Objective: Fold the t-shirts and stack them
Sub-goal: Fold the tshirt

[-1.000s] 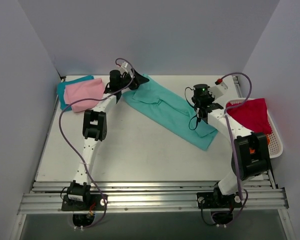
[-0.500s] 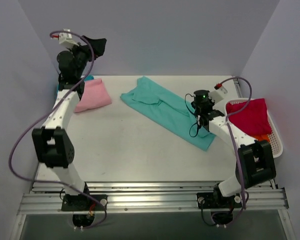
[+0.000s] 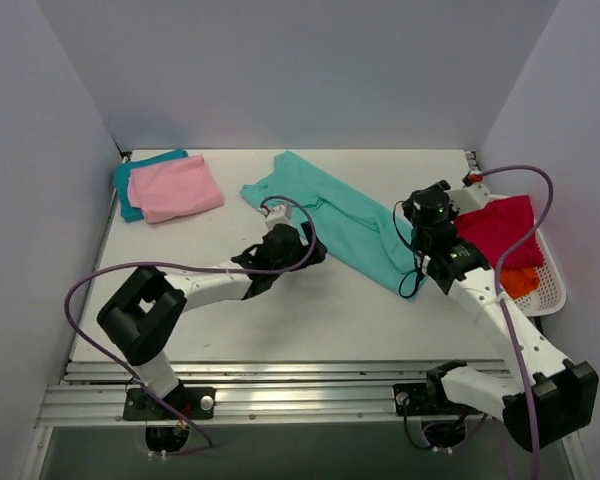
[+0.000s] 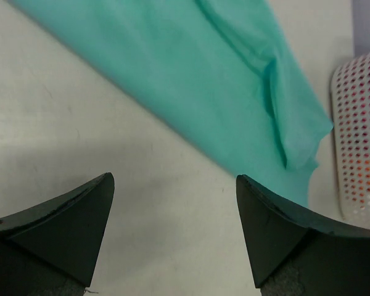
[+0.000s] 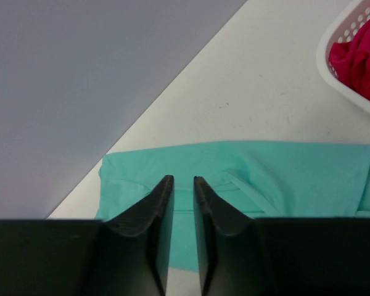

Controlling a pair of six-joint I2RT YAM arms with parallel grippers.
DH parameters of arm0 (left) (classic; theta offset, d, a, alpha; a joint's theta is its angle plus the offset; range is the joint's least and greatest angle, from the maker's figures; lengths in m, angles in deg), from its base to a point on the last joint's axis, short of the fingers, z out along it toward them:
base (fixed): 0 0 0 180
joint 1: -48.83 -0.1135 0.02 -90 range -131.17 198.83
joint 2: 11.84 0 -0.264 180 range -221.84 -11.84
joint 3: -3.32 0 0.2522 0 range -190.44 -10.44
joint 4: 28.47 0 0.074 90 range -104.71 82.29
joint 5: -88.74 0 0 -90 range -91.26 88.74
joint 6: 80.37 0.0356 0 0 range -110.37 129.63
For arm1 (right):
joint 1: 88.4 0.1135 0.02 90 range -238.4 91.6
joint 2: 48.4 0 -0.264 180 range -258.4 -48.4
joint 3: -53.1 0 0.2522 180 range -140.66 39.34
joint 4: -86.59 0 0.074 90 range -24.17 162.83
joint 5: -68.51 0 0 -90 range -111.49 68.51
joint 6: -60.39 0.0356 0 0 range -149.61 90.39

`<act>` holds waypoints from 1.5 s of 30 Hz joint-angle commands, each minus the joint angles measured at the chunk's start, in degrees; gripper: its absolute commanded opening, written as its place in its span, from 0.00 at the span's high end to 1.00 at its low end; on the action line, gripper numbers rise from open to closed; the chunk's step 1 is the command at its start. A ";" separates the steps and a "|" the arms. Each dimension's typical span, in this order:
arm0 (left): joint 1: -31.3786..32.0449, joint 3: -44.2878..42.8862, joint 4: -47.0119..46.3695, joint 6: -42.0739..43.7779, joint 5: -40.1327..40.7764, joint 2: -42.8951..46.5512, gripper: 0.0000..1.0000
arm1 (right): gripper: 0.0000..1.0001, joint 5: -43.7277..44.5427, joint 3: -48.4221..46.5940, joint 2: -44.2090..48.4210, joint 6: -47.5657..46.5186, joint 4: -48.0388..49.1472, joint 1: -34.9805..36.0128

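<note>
The mint green t-shirt (image 3: pixel 345 222) lies as a long folded strip slanting across the table; it also shows in the left wrist view (image 4: pixel 191 74) and the right wrist view (image 5: pixel 265 176). The pale pink t-shirt (image 3: pixel 178 187) lies folded on the teal blue t-shirt (image 3: pixel 128 183) at the back left. The crimson t-shirt (image 3: pixel 500 230) and the orange t-shirt (image 3: pixel 521 282) lie in the basket. My left gripper (image 3: pixel 302 247) (image 4: pixel 174 179) is wide open and empty, over bare table beside the mint shirt's near edge. My right gripper (image 3: pixel 427 210) (image 5: pixel 182 180) is shut and empty, with a slim gap between its fingers, above the mint shirt's right end.
A white perforated basket (image 3: pixel 552 285) stands at the table's right edge and shows in the left wrist view (image 4: pixel 357 135) and the right wrist view (image 5: pixel 345 80). Grey walls close in the back and both sides. A rail (image 3: pixel 300 395) runs along the front.
My left arm has swung down from high at the back left to the table's middle, beside the mint shirt. My right gripper has lifted off the shirt's right end and moved right.
</note>
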 commanded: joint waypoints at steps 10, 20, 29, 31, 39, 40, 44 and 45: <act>20.73 -6.03 -2.02 -22.87 12.91 -9.71 0.12 | 0.51 6.83 -2.43 14.77 -0.56 -12.11 0.80; 22.93 -19.65 -0.45 -20.60 9.74 -22.81 0.12 | 0.49 9.91 -1.81 21.54 -0.83 -14.49 0.80; 22.67 -31.52 4.12 -19.89 5.88 -33.45 0.18 | 0.49 11.41 -0.85 20.76 -1.09 -13.61 0.71; 22.67 -32.23 4.30 -19.89 5.70 -34.51 0.24 | 0.49 11.67 -0.41 20.76 -1.18 -13.00 0.71; 21.00 -34.34 5.36 -20.33 2.89 -36.97 0.70 | 0.48 12.46 0.21 21.37 -1.44 -12.82 0.54; 20.82 -34.52 5.27 -20.33 2.01 -37.58 0.73 | 0.48 12.47 0.38 21.46 -1.35 -12.82 0.45; 20.30 -34.43 4.48 -20.15 1.39 -38.38 0.85 | 0.48 12.56 0.82 21.99 -1.27 -12.56 0.36; 19.95 -34.17 4.22 -19.89 1.39 -38.21 0.91 | 0.48 12.55 0.91 21.99 -1.26 -12.47 0.36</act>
